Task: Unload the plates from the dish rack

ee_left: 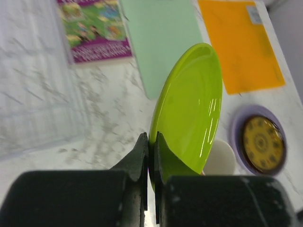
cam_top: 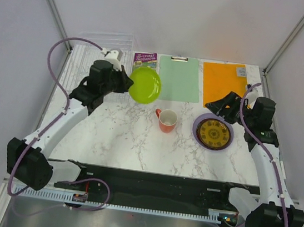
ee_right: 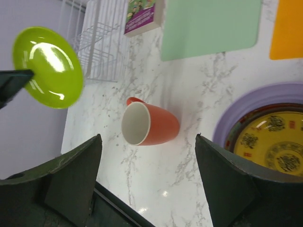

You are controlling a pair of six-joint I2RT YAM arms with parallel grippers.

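Left gripper [cam_top: 125,83] is pinching the lime green plate [cam_top: 145,86] by its rim, jaws pressed tight on it, and is holding it tilted on edge over the table [cam_top: 126,141], just right of the dish rack [cam_top: 96,47]. Right gripper [cam_top: 221,105] is hovering with jaws spread wide and nothing in them, beside the lavender plate [cam_top: 197,125], which is carrying the dark yellow-patterned plate [cam_top: 214,133]. An orange mug [cam_top: 167,121] is sitting between the two arms.

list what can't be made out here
- Dish rack: top view, left arm covers its near part; right wrist view, top edge cuts it off.
- Label on the orange sheet: too small, top view; blurred, left wrist view.
- Anything between purple plate and yellow plate: top view, yellow plate covers it.
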